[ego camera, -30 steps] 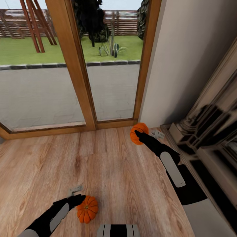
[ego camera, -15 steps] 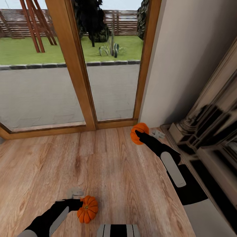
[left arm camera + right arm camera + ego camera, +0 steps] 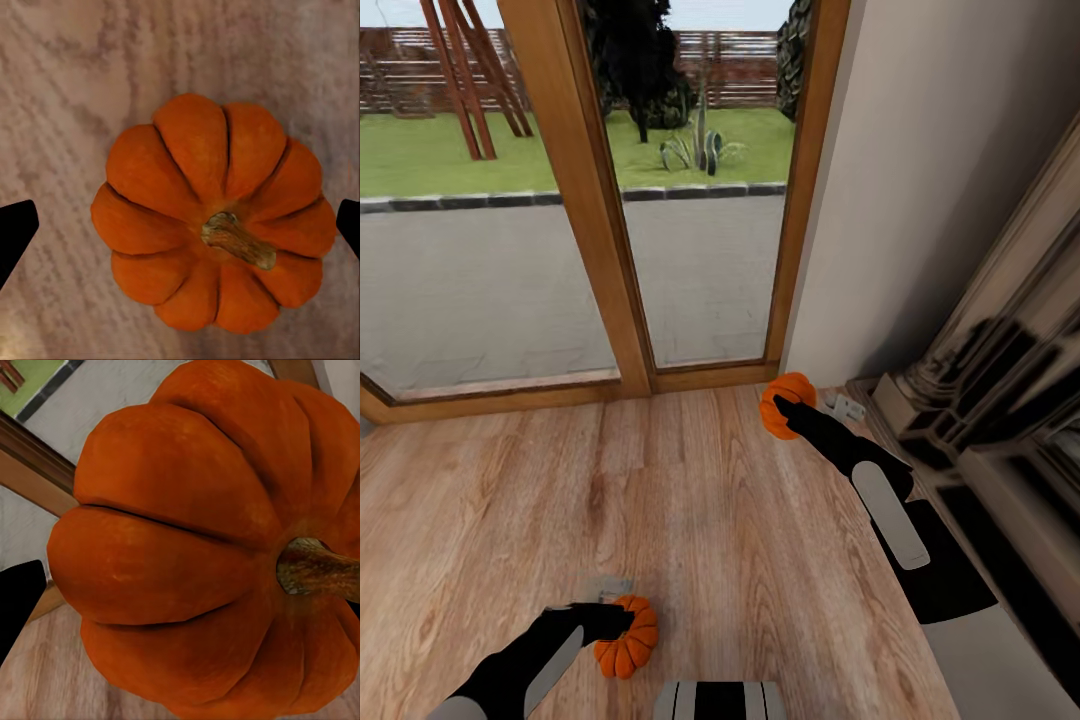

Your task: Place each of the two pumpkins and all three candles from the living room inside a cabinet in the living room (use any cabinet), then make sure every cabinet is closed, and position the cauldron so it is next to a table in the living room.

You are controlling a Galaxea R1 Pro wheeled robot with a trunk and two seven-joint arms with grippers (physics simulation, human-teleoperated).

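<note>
One orange pumpkin (image 3: 628, 640) lies on the plank floor close to my base. My left gripper (image 3: 612, 605) hangs right over it. In the left wrist view the pumpkin (image 3: 214, 217) sits stem-up between two black fingertips (image 3: 15, 236) that stand wide apart at the picture's edges, so the gripper is open. The second pumpkin (image 3: 784, 401) is at the tip of my right gripper (image 3: 792, 408), held off the floor near the wall corner. This pumpkin (image 3: 202, 547) takes up nearly the whole right wrist view, with a finger (image 3: 15, 604) beside it.
Wood-framed glass doors (image 3: 592, 200) stand straight ahead, with a garden outside. A grey wall (image 3: 920, 180) meets them at the right. A dark, moulded piece of furniture (image 3: 1000, 400) runs along the right side. Open plank floor (image 3: 690, 500) lies between my arms.
My left gripper has swung right and come over the near pumpkin, now straddling it. The right gripper with its pumpkin has shifted slightly to the right.
</note>
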